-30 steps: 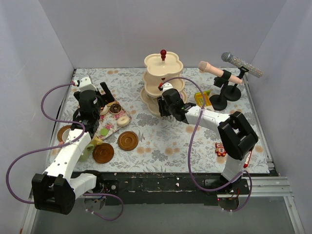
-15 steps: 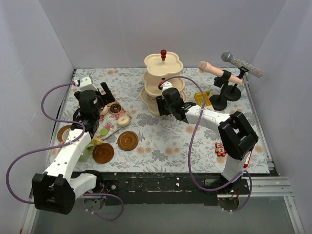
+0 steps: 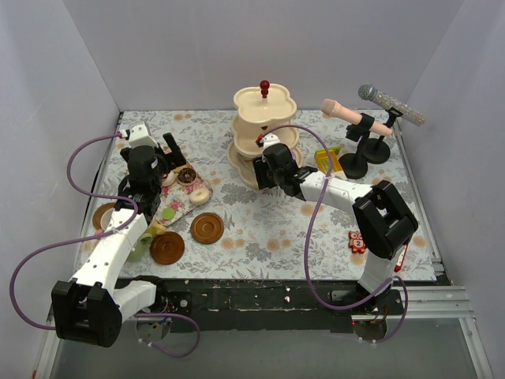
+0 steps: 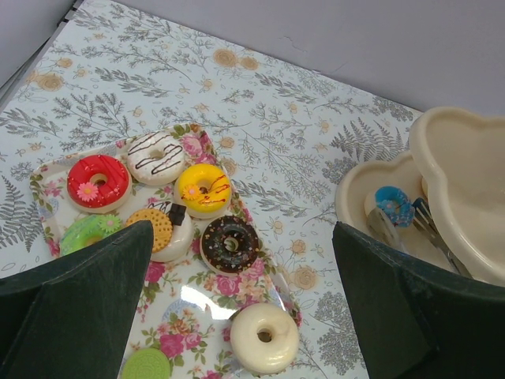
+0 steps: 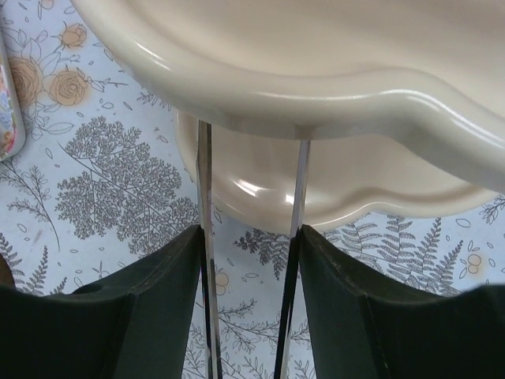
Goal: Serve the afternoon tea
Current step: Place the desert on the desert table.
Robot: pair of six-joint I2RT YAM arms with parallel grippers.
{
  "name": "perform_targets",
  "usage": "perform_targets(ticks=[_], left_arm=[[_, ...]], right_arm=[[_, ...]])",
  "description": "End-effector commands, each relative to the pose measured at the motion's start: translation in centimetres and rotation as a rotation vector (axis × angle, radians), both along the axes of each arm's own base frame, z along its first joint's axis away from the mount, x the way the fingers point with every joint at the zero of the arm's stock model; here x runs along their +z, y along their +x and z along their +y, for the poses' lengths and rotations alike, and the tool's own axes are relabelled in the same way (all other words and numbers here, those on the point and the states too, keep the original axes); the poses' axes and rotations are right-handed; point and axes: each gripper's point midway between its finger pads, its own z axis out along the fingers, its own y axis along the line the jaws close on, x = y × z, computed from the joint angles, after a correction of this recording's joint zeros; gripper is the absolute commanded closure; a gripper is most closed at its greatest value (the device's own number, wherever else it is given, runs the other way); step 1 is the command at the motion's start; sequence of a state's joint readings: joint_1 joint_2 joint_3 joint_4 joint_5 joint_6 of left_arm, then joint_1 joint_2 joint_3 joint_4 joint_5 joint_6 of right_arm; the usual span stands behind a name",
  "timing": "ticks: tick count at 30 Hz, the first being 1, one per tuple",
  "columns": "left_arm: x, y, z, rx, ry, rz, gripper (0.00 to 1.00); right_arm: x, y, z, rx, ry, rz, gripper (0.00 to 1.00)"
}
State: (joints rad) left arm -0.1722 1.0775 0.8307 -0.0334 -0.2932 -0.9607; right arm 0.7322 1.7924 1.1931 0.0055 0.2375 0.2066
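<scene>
Left claw point(image 4: 243, 237): wide apart and empty, above the floral tray point(image 4: 47, 185) of toy donuts point(image 4: 203, 189). Right claw point(image 5: 248, 237): holding the metal tongs point(image 5: 204, 189), whose arms reach under a tier of the cream three-tier stand point(image 3: 264, 118). A blue donut point(image 4: 392, 205) lies on a lower tier with the tong tips just beside it. The stand is upright on the desk point(image 4: 300, 126).

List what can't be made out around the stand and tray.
Right wrist view: the tongs run under the rim of the stand, which hides their tips.
Top view: the right gripper covers the near side of the stand's lowest tier.
Left wrist view: the frame edge cuts off the stand's right part, and a finger of the left gripper hides part of the green donut.
</scene>
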Motion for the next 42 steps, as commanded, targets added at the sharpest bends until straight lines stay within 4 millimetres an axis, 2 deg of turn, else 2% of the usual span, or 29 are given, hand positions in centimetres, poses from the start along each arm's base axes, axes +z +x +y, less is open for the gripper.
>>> perform_targets(ticks=[1,14,24,27,32,37,42], left_arm=[[0.8,0.1,-0.2,-0.010,0.003,-0.018,0.02],[0.9,0.0,-0.2,-0.015,0.001,-0.022,0.02],[1.0,0.0,-0.3,-0.019,-0.003,-0.025,0.02],[1.0,0.0,-0.3,-0.020,-0.004,-0.025,0.02],[1.0,0.0,-0.4,-0.024,-0.008,-0.027,0.02],[0.7,0.0,-0.7,-0.037,-0.013,-0.021,0.02],[0.6,0.1,-0.7,-0.035,-0.012,-0.019,0.02]], right_arm=[[3.5,0.8,-0.1,-0.026,0.066,-0.086,0.41],[4.2,-1.2,-1.7,-0.027,0.076,-0.088,0.41],[4.5,-4.9,-2.2,0.017,0.093,-0.067,0.45],[4.6,-6.4,-2.3,0.038,0.097,-0.058,0.50],[6.3,-9.4,-1.2,0.106,0.178,-0.018,0.52],[8.7,-12.7,1.4,0.197,0.287,0.024,0.53],[8.9,-15.3,3.9,0.275,0.321,0.073,0.53]])
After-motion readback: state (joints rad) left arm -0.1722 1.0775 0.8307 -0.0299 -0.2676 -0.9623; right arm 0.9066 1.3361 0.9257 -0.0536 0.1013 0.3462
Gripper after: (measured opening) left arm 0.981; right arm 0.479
